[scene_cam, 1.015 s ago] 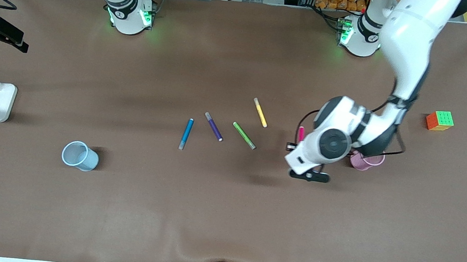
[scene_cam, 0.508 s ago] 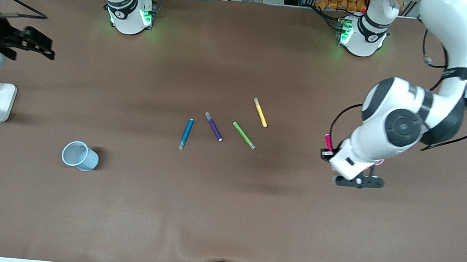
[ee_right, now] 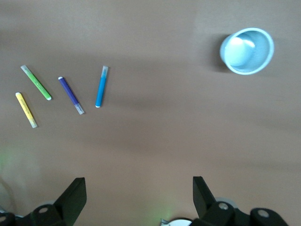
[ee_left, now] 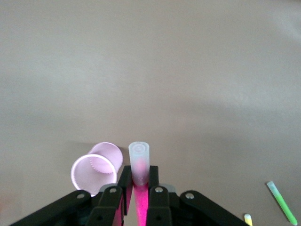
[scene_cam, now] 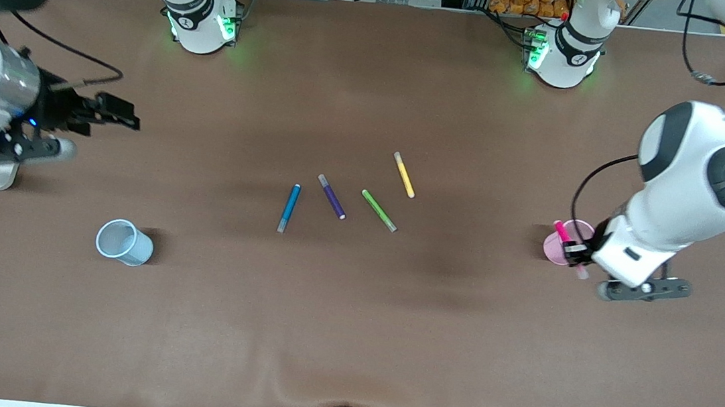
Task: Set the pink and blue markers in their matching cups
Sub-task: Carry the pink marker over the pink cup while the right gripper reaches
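My left gripper (ee_left: 140,188) pinches the pink marker (ee_left: 139,165) mid-barrel over the pink cup (scene_cam: 560,249); light, stiff, slick plastic. My right gripper (ee_right: 136,195) hangs spread near the blue cup (scene_cam: 124,242). The blue marker (scene_cam: 288,207) lies mid-desk, best taken mid-barrel.

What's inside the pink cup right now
Nothing shows inside the pink cup; its visible inside looks empty. The pink marker is above it, clamped in the left gripper, not yet in. The front view partly covers the cup's mouth.
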